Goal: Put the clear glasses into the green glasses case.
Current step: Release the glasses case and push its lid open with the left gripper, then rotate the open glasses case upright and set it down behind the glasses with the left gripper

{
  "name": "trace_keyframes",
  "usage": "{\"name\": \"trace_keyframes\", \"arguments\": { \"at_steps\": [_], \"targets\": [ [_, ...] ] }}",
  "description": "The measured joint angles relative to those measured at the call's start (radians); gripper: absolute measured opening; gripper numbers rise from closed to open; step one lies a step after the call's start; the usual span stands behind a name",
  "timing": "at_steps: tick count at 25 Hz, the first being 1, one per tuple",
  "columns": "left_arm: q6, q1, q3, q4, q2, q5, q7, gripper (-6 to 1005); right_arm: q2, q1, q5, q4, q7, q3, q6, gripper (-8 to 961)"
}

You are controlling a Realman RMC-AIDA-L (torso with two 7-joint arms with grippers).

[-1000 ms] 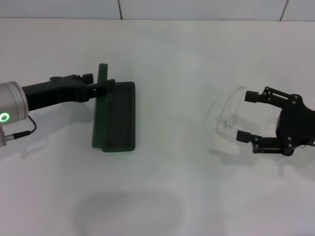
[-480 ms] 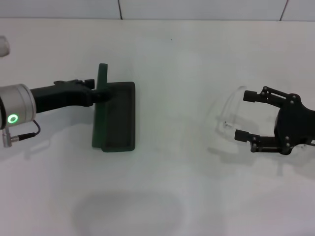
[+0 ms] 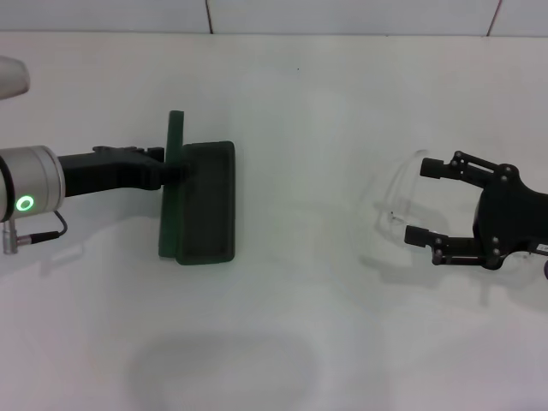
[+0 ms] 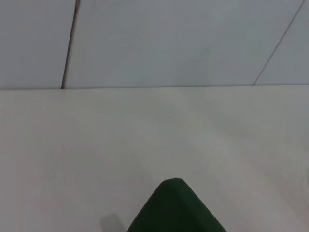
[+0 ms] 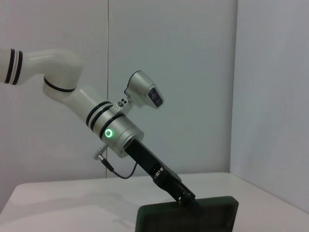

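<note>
The white table (image 3: pixel 308 325) carries everything, and the green glasses case (image 3: pixel 205 205), lying toward the robot's left, serves as the landmark. It lies open: its lid stands upright along the side away from the glasses, and the dark-lined tray faces up with nothing in it, so as far as I can judge the opening step is done and the loading is not. The left gripper (image 3: pixel 175 164) sits at the upright lid, apparently pinching its edge to hold it up, though whether the fingers are truly clamped I cannot tell from any view; the right wrist view shows it meeting the lid's top edge. Well apart from the case, toward the robot's right, the right gripper (image 3: pixel 418 202) reaches with its jaws spread wide on either side of the clear glasses (image 3: pixel 402 190), which rest on the table, ungrasped. What remains, in my judgement, is the grasp, the carry across to the case, and setting the glasses into the tray.
</note>
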Motion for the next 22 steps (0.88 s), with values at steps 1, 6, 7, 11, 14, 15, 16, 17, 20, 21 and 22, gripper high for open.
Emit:
{"name": "trace_keyframes", "arguments": {
  "at_steps": [1,6,7,11,14,15,16,17,20,21,22],
  "targets": [
    [0.0,-0.001,0.0,0.0,0.0,0.003,-0.006,753,0.001,0.0,0.0,0.0,0.0,0.0,0.0,845],
    [0.002,-0.005,0.0,0.003,0.004,0.011,-0.045,653,0.003,-0.004,0.0,0.0,0.0,0.0,0.001,843],
    [0.002,-0.005,0.0,0.003,0.004,0.011,-0.045,633,0.003,-0.005,0.0,0.0,-0.001,0.0,0.001,842],
    [0.011,-0.006,0.0,0.019,0.006,0.018,-0.049,451,0.006,-0.007,0.0,0.0,-0.004,0.0,0.0,840],
    [0.013,-0.012,0.0,0.035,0.006,0.051,-0.05,338,0.007,-0.009,0.0,0.0,-0.004,0.0,-0.003,838],
    [0.013,-0.015,0.0,0.038,0.006,0.063,-0.05,308,0.008,-0.01,0.0,0.0,-0.005,0.0,-0.004,838],
    [0.013,-0.02,0.0,0.043,0.005,0.083,-0.05,278,0.009,-0.01,0.0,0.0,-0.005,0.0,-0.005,837],
    [0.013,-0.027,0.0,0.045,0.005,0.102,-0.049,249,0.009,-0.01,0.0,0.0,-0.005,0.0,-0.005,837],
    [0.014,-0.05,0.013,0.046,0.005,0.14,-0.043,213,0.012,-0.011,0.001,0.0,-0.007,0.0,-0.007,835],
    [0.014,-0.053,0.016,0.046,0.005,0.141,-0.04,209,0.013,-0.011,0.001,0.0,-0.007,0.0,-0.007,835],
    [0.014,-0.06,0.02,0.045,0.005,0.142,-0.035,206,0.014,-0.011,0.002,0.0,-0.007,0.0,-0.007,834]
  ]
}}
